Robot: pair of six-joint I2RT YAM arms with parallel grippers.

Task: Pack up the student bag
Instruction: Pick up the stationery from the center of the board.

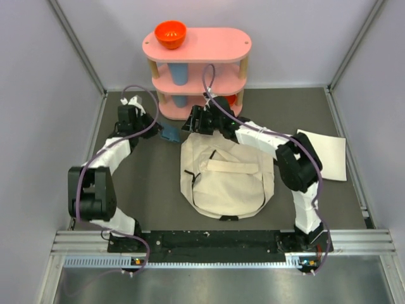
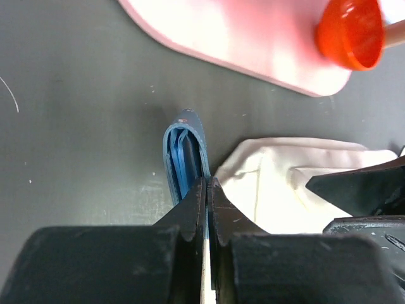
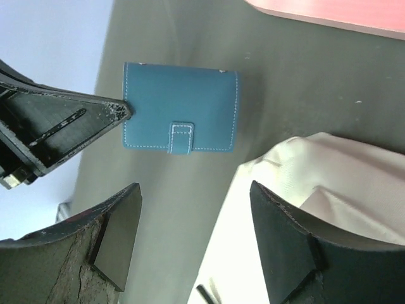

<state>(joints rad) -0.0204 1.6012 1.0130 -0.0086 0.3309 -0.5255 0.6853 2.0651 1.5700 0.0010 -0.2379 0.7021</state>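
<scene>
Student bag [image 1: 229, 183] lies flat in the middle of the table [image 1: 145, 190], between the two arms. Cream canvas, pocket flap facing up. Its far edge sits just in front of the pink shelf [image 1: 218, 44].

Left fingers [image 2: 196, 209] are pressed together on one edge of a blue wallet [image 3: 180, 107]. From the left wrist view the wallet shows edge-on and sticks out past the fingertips. It is just off the bag's far left corner. Cannot tell whether its lower edge touches the table.

Right fingers [image 3: 285, 234] stand wide apart and hold nothing. They hang by the bag's far left corner: one finger is over the cream cloth, the other over bare table. The wallet's snap-tab face is turned toward them.

Orange bowl [image 1: 171, 33] sits on the shelf's top tier, at the left end. Blue cup [image 1: 179, 75] stands on the tier below. A second orange piece [image 2: 351, 31] is at the shelf's foot, partly hidden.

Flat white sheet [image 1: 326, 155] lies at the right side of the table, apart from the bag.
</scene>
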